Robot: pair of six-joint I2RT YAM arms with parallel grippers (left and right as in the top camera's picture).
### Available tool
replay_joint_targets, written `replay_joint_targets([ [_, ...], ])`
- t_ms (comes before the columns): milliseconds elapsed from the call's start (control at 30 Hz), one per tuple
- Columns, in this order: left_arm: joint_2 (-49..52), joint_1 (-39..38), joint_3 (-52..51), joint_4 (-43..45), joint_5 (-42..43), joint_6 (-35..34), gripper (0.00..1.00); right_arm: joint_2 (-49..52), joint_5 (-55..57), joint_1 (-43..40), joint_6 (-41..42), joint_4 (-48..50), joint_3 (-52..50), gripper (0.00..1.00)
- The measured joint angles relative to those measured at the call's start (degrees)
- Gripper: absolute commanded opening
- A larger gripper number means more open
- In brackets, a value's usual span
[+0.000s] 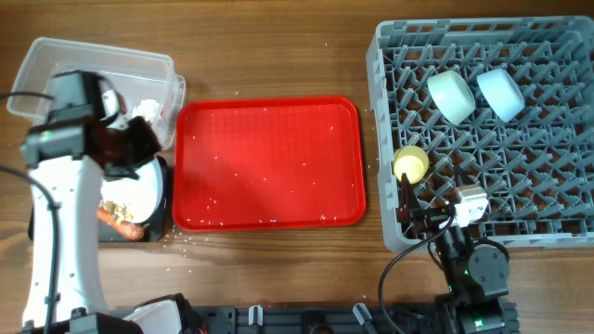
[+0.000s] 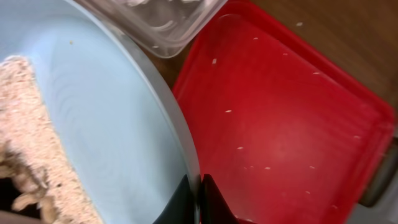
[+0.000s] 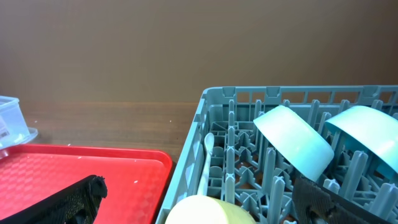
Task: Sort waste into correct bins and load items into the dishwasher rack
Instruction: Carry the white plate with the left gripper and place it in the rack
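My left gripper (image 1: 130, 153) is shut on the rim of the pale blue plate (image 2: 106, 124), fingertips pinching its edge (image 2: 199, 194). The plate (image 1: 147, 190) is tilted over the black tray (image 1: 160, 227), with beige crumbs (image 2: 28, 143) on it. A carrot (image 1: 121, 224) and crumbs (image 1: 115, 208) lie in the black tray. The clear tub (image 1: 56, 57) holds a white tissue (image 1: 146, 111). The grey rack (image 1: 385, 139) holds the green bowl (image 1: 452, 96), blue bowl (image 1: 501, 93), yellow-green cup (image 1: 410, 163) and white spoon (image 3: 206, 163). My right gripper (image 3: 199, 186) is open and empty at the rack's front corner, the cup (image 3: 205, 213) between its fingers.
The flat red serving tray (image 1: 269, 162) lies between the bins and the rack, dotted with small crumbs. The clear tub's corner (image 2: 161, 31) is right beside the plate. Bare wooden table shows behind the red tray.
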Motion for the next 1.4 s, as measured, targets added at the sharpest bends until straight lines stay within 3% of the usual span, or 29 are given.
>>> replay_joint_targets([
  [233, 0.0, 14.4, 0.0, -0.6, 23.1, 10.1, 0.04, 0.0, 0.0, 0.0, 0.0, 0.0, 0.0, 1.0],
  [367, 0.0, 25.7, 0.0, -6.9, 40.6, 19.2, 0.04, 0.0, 0.0, 0.0, 0.0, 0.0, 0.0, 1.0],
  [533, -0.6, 38.7, -2.1, -14.8, 54.8, 30.8, 0.04, 0.0, 0.0, 0.0, 0.0, 0.0, 0.0, 1.0],
  [733, -1.0, 50.9, -13.4, -16.5, 65.2, 41.7, 0.04, 0.0, 0.0, 0.0, 0.0, 0.0, 0.0, 1.0],
  [867, -1.1, 52.7, -14.7, -18.1, 67.8, 45.9, 0.04, 0.0, 0.0, 0.0, 0.0, 0.0, 0.0, 1.0],
  [1000, -3.2, 47.8, -14.3, -17.7, 68.3, 48.2, 0.04, 0.0, 0.0, 0.0, 0.0, 0.0, 0.0, 1.0],
  [1100, -5.6, 36.1, -10.8, -16.1, 66.2, 48.1, 0.04, 0.0, 0.0, 0.0, 0.0, 0.0, 0.0, 1.0],
  [1167, -6.7, 26.5, -8.7, -9.4, 64.1, 44.9, 0.04, 0.0, 0.0, 0.0, 0.0, 0.0, 0.0, 1.0],
  [1333, -6.6, 2.6, -7.4, 20.1, 54.5, 25.7, 0.04, 0.2, 0.0, 0.0, 0.0, 0.0, 0.0, 1.0],
  [1400, -4.2, -11.0, -7.3, 39.1, 48.8, 12.2, 0.04, 0.3, 0.0, 0.0, 0.0, -0.1, 0.0, 1.0],
])
